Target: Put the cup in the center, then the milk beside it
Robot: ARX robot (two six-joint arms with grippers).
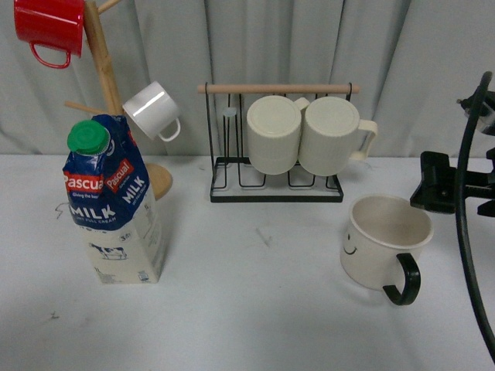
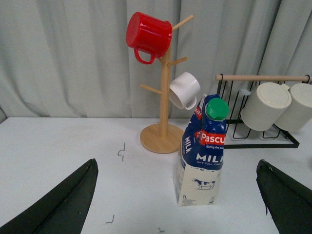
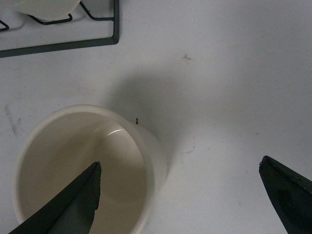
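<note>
Right arm (image 1: 437,182) is black, w/ a chunky block & a thin bent black cable (image 1: 461,224). Left gripper (image 2: 176,165) & right gripper (image 3: 180,162): dark pointy fingers.

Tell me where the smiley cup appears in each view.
Front view: cup at the right, in front of the rack.
Left wrist view: just a sliver of it at the right edge.
Right wrist view: cup seen from above, near the rack's corner.
Shared landmark: the black wire rack, in all three views.
</note>
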